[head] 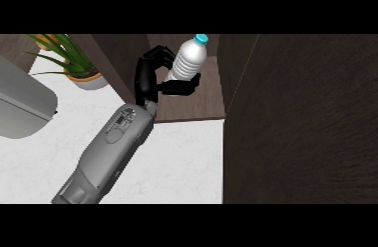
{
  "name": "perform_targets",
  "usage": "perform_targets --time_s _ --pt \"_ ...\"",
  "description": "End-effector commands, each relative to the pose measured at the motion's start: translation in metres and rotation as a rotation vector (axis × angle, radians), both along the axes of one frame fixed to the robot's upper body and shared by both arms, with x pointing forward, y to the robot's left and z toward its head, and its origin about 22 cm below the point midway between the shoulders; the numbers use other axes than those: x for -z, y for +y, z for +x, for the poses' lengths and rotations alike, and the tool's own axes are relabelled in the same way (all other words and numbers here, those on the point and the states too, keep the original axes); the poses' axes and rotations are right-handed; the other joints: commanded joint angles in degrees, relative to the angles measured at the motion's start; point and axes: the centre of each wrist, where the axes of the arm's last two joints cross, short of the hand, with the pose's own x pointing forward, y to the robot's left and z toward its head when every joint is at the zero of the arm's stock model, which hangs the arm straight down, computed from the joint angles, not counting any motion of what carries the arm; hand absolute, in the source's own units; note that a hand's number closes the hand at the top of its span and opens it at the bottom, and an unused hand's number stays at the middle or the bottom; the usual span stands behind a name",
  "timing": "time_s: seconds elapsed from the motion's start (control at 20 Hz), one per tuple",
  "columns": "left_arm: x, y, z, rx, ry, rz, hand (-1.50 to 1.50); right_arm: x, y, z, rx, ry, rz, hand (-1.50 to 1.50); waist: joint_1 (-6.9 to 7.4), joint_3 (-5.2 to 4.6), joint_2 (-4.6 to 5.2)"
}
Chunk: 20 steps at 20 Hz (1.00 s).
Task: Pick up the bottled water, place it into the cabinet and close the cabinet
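while its fingers curl round the water bottle [187, 61], the left hand [153, 76] holds it upright over the cabinet shelf [193, 108].

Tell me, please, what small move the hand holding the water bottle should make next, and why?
Probably lower the bottle and uncurl the fingers. The hand is curled round its lower part, and the bottle stands upright over the cabinet's brown shelf, inside the opening, so releasing it there seems the sensible step before closing the dark door.
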Motion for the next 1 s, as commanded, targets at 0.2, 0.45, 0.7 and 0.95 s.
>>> perform_targets --time_s 0.2,0.45,0.7,0.95 --pt "-0.002 0.014 0.043 -0.036 -0.005 0.202 1.50 -0.002 0.001 0.007 -0.035 -0.008 0.003 -1.50 -0.52 -0.11 0.93" --pt "0.018 0.029 0.044 -0.116 0.006 0.297 1.50 0.005 0.012 0.005 -0.010 -0.011 0.011 -1.50 -0.52 -0.11 0.97" --pt "0.019 0.026 0.047 -0.135 -0.007 0.355 -1.50 -0.005 0.002 0.001 0.000 -0.010 0.020 -1.50 -0.20 -0.12 0.86" --pt "0.017 0.025 0.050 -0.169 0.034 0.320 -1.50 0.004 0.003 0.000 -0.019 -0.001 0.004 -1.50 -0.47 -0.12 1.01"
